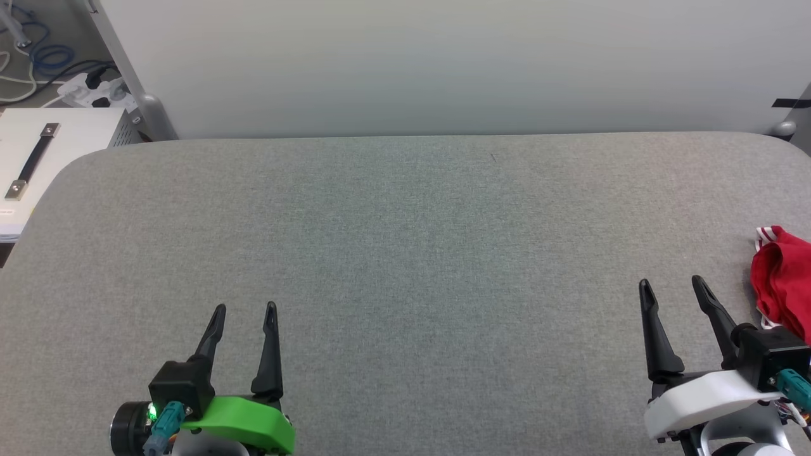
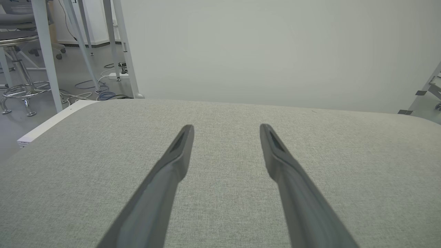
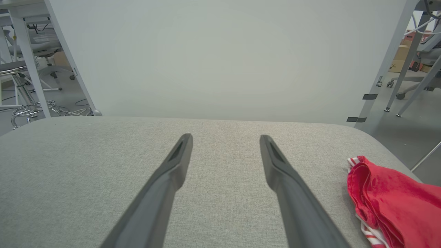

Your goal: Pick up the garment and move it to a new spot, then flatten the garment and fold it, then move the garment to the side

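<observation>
The garment (image 1: 782,278) is a bunched red heap with red-and-white striped trim, lying at the right edge of the grey padded table (image 1: 405,253); part of it runs out of the head view. In the right wrist view the garment (image 3: 389,199) sits to the lower right. My right gripper (image 1: 671,285) stands open and empty just left of the heap, not touching it, its fingers (image 3: 293,199) spread over bare fabric. At the lower left of the table, far from the garment, is my left gripper (image 1: 244,310), also open with nothing between its fingers (image 2: 162,193).
A pale wall panel (image 1: 443,63) rises behind the table's far edge. A white cabinet with a black handle (image 1: 38,158) stands off the left side, with cables and a power strip (image 1: 89,88) behind it. Stools and table legs (image 2: 27,79) stand on the floor beyond.
</observation>
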Motion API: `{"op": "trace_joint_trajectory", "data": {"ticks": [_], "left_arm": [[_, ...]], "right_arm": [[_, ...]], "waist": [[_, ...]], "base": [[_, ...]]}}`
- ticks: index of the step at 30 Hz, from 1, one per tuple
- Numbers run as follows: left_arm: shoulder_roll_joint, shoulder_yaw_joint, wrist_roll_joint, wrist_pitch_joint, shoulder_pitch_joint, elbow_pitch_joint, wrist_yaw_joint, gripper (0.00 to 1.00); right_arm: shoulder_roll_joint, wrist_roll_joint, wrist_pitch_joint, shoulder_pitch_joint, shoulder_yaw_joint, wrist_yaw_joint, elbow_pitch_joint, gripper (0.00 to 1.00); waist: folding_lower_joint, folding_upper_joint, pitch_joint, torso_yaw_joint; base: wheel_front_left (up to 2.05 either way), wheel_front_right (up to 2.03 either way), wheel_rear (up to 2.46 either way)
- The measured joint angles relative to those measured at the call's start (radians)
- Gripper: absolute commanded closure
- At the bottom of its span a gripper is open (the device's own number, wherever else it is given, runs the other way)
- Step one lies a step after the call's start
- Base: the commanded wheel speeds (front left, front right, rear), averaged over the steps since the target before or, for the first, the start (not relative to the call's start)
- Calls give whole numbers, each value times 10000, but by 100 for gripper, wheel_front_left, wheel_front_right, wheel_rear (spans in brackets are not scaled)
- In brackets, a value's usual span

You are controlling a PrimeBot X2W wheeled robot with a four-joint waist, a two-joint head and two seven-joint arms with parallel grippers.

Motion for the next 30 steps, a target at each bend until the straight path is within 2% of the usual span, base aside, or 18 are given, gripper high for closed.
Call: {"op": "trace_joint_trajectory", "data": {"ticks": [15,16,30], "left_arm": [[36,-48,-77,-2,-11,6,12,0],[36,-54,-81,-2,-11,2,12,100],[-33,54,46,186,-11,-33,-6,100]], "right_arm": [[2,75,-13,0,33,0,-38,0],[2,75,-13,-1,31,2,-38,100],[0,56,-13,-9,38,2,67,100]], "waist": [[1,0,184,3],[1,0,201,6],[1,0,174,-1]], "base": [[0,0,0],[0,0,0],[0,0,0]]}}
